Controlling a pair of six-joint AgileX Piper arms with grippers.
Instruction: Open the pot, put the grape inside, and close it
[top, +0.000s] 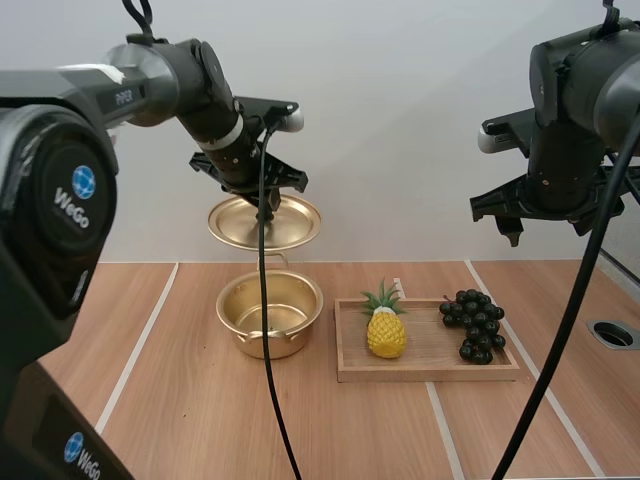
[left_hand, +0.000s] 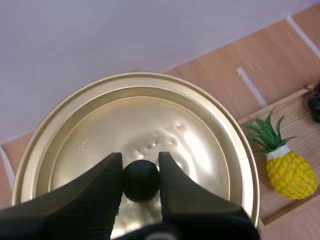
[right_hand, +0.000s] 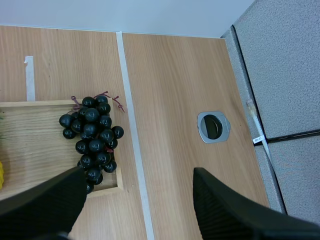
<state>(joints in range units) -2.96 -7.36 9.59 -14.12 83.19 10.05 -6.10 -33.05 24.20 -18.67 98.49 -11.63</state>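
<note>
Grape bunch (top: 472, 325): near-black round berries on a reddish stem, lying at the right end of the wooden tray (top: 425, 372); a yellow pineapple (top: 386, 332) lies in the tray's left half. Tray sits on the bench (top: 170, 400) just right of the gold pot (top: 268, 343), which stands open, bare gold floor showing. My left hand (left_hand: 140, 161) pinches the black knob (left_hand: 141, 182) of the gold lid (left_hand: 75, 145), held in the air above the pot; my right hand (right_hand: 139, 175) hangs spread wide above the tray's right end, gripping nothing.
</note>
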